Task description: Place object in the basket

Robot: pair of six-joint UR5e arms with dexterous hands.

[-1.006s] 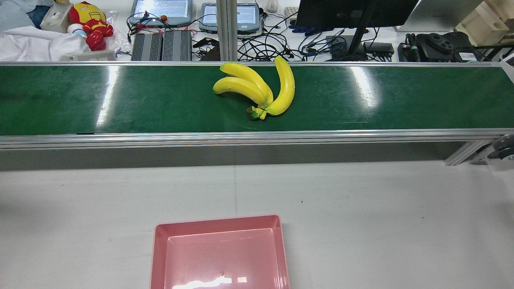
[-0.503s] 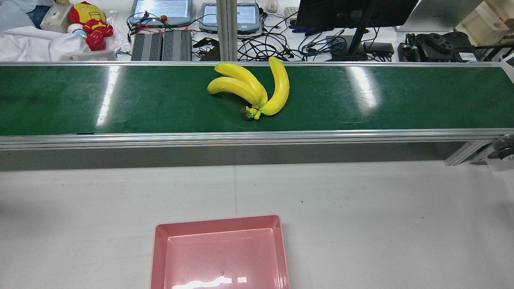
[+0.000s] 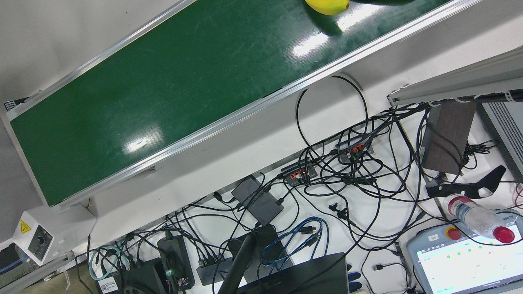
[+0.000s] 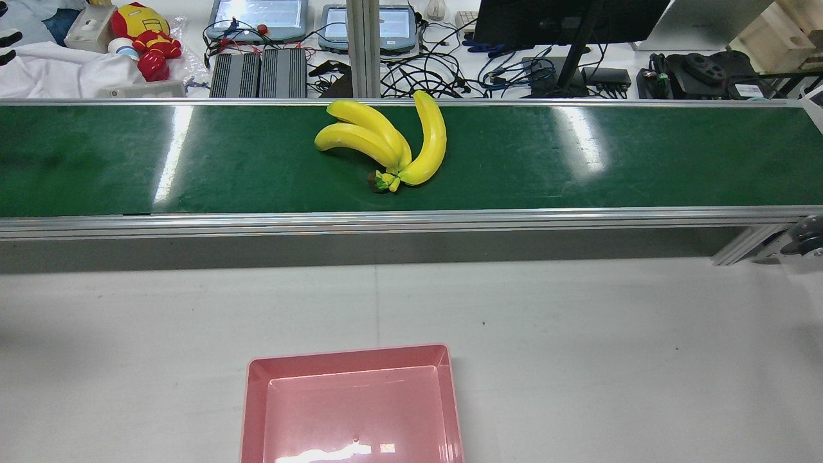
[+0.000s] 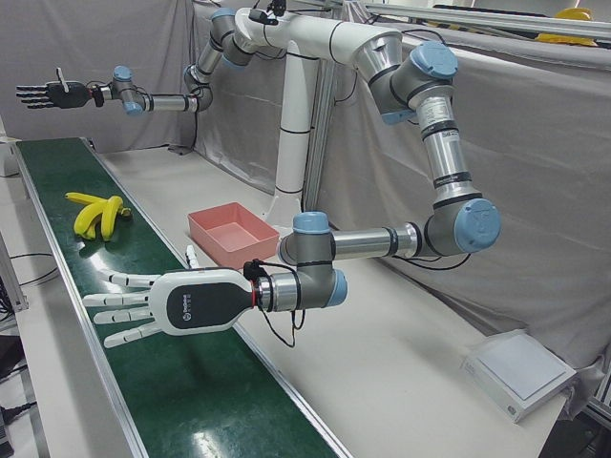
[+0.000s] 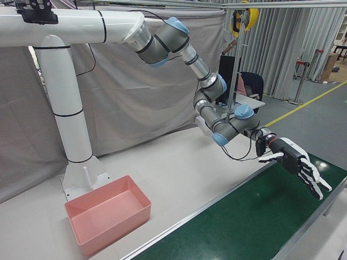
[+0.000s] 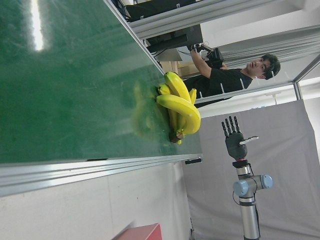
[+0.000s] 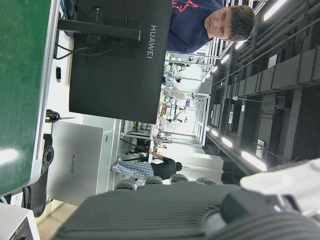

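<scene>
A bunch of yellow bananas (image 4: 386, 148) lies on the green conveyor belt (image 4: 193, 161), stem toward the robot. It also shows in the left-front view (image 5: 95, 215), the left hand view (image 7: 177, 107) and at the top edge of the front view (image 3: 327, 5). The pink basket (image 4: 252, 411) stands empty on the grey table, nearer the robot than the bananas, and shows too in the left-front view (image 5: 205, 229) and the right-front view (image 6: 116, 225). My left hand (image 5: 181, 303) hovers open over the belt, well short of the bananas. My right hand (image 5: 43, 93) is open and raised near the belt's far end (image 6: 295, 162).
A cluttered desk with a monitor (image 4: 566, 19), teach pendants (image 4: 257, 19) and cables lies beyond the belt. An aluminium rail (image 4: 411, 222) edges the belt on the robot's side. The white pedestal (image 5: 296, 143) stands behind the basket. A white box (image 5: 520, 372) sits on the table.
The bananas have moved left along the belt in the rear view. The basket has not moved.
</scene>
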